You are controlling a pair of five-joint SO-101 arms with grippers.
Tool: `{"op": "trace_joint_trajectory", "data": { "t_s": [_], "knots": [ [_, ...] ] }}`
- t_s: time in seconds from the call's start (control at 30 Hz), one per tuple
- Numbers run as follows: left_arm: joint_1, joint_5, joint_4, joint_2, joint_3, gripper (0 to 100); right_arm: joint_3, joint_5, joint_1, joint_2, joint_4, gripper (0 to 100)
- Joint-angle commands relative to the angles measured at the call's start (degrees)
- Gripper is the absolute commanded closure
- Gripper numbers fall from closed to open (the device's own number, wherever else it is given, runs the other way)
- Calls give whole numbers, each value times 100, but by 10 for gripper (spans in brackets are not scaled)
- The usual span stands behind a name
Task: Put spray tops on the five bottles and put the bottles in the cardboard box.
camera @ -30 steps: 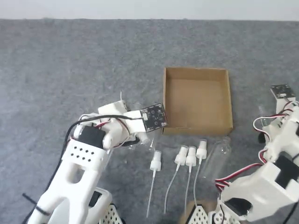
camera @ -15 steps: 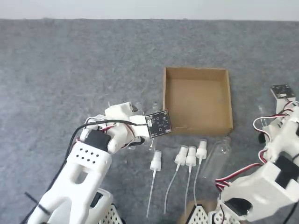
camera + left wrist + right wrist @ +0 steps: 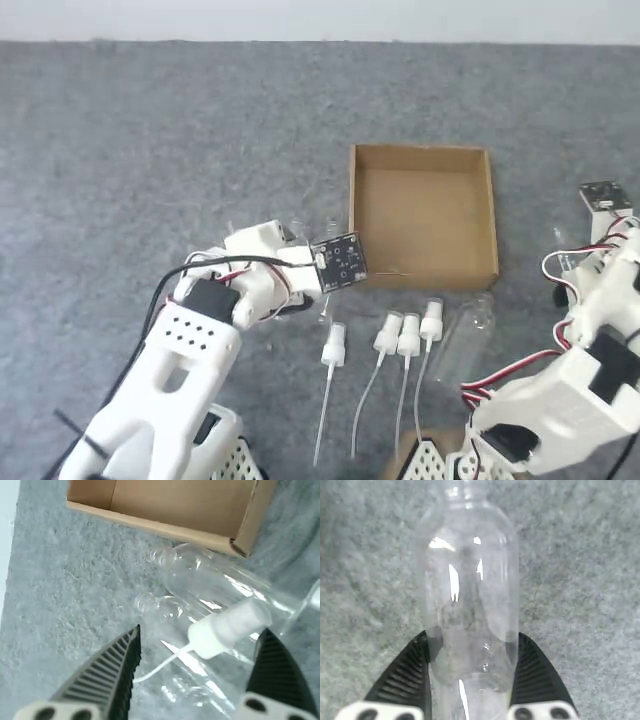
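While no bottle lies in the cardboard box yet, we judge the task to be in its first half: spray tops are being fitted and packing has not begun. Our right gripper is clamped on a clear bottle, its jaws pressed to the bottle's sides and the neck pointing away over the grey surface. Our left gripper stands with jaws wide apart above a heap of bare bottles, which lie just beside the box's corner on the left arm's side. A white spray top rests across that heap, its thin dip tube trailing toward one jaw. We cannot tell whether it is seated on a neck or merely lying loose. Four more spray tops lie in a row on the surface in front of the box, with one further bottle just beside them, toward the right arm.

For the next move, we think the left gripper should come down and close on the white spray top's head — not the tube, nor the slick bottles beneath — then carry it, tube first, to the open neck held by the right gripper.

Compared with a second ago, the left arm's wrist has swung nearer the box, over the heap. Over the last half second it has hardly shifted. The right arm, the row of tops and the box lie as they did.
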Motion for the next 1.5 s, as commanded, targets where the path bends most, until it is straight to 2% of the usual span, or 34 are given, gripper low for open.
{"op": "trace_joint_trajectory", "data": {
  "t_s": [0.0,0.13,0.33,0.5,0.63,0.73,0.87,1.03,1.2,1.3,1.47],
  "knots": [
    [-35,923,-105,281,-154,705,-158,-132,57,-48,101,992],
    [-44,1767,-79,466,-268,716,-158,-132,57,-57,101,992],
    [-44,2673,387,554,-585,749,-158,-123,66,-57,101,992],
    [-44,2901,615,545,-734,810,-158,-123,66,-66,101,991],
    [-44,2989,633,580,-725,815,-158,-123,66,-66,101,991],
    [-53,3446,624,545,-796,815,-158,-123,66,-66,101,991],
    [-360,3165,633,545,-1112,802,-158,-123,66,-66,101,991],
    [-624,2277,607,598,-1499,683,-167,-123,66,-66,101,991],
    [-70,1503,677,598,-1288,685,-158,-123,4,-57,101,991],
    [176,1363,598,598,-1112,689,-158,-123,-4,-66,110,991],
    [176,1222,229,607,-743,699,-158,-123,4,-66,110,991]
  ]
}}
